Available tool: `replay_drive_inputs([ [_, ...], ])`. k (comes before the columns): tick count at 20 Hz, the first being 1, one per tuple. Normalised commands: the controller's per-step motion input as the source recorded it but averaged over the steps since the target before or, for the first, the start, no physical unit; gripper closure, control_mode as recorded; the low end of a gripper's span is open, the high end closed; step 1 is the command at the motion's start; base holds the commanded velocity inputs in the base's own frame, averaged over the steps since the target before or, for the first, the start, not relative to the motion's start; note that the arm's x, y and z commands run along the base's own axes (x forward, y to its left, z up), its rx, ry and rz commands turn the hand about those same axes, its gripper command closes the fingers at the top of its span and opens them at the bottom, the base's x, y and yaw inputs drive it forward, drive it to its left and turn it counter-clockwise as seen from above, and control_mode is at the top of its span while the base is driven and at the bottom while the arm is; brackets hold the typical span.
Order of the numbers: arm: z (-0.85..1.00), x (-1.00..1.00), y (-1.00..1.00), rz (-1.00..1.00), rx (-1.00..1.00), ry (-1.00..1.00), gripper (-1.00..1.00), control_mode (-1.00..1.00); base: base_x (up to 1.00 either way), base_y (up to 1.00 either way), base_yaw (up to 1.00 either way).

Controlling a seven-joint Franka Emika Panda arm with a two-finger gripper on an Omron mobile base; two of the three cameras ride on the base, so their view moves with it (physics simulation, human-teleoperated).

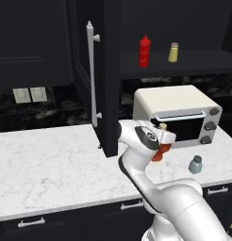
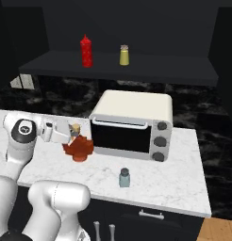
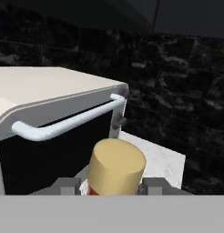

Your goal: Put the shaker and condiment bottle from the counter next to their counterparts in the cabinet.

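A white marble counter is running over dark drawers with silver handles, under a black wall cabinet whose door with a long bar handle is standing open. One cream toaster oven is sitting on the counter. Two items are standing on the cabinet shelf: one red squeeze bottle and one yellowish shaker. One blue-grey shaker is resting on the counter in front of the oven. The gripper is pinching the condiment bottle between its fingers, the tan cap showing between them, just beside the oven's left front.
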Motion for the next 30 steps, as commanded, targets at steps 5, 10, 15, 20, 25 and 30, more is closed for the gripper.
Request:
replay_drive_inputs([
  [5, 0.43, -0.01, 0.35, 0.27, 0.0, 0.1, 1.0, -1.0, 0.0, 0.0, 0.0],
  [10, 0.48, -0.04, 0.32, 0.3, 0.0, 0.08, 1.0, -1.0, 0.0, 0.0, 0.0],
  [15, 0.57, -0.08, 0.33, 0.29, 0.0, 0.08, 1.0, -1.0, 0.0, 0.0, 0.0],
  [20, 0.64, -0.14, 0.33, 0.27, 0.0, 0.05, 1.0, -1.0, 0.0, 0.0, 0.0],
  [25, 0.78, -0.01, 0.09, 0.2, 0.0, 0.0, 1.0, -1.0, 0.0, 0.0, 0.0],
  [30, 0.87, 0.0, 0.0, 0.17, 0.0, 0.0, 1.0, -1.0, 0.0, 0.0, 0.0],
])
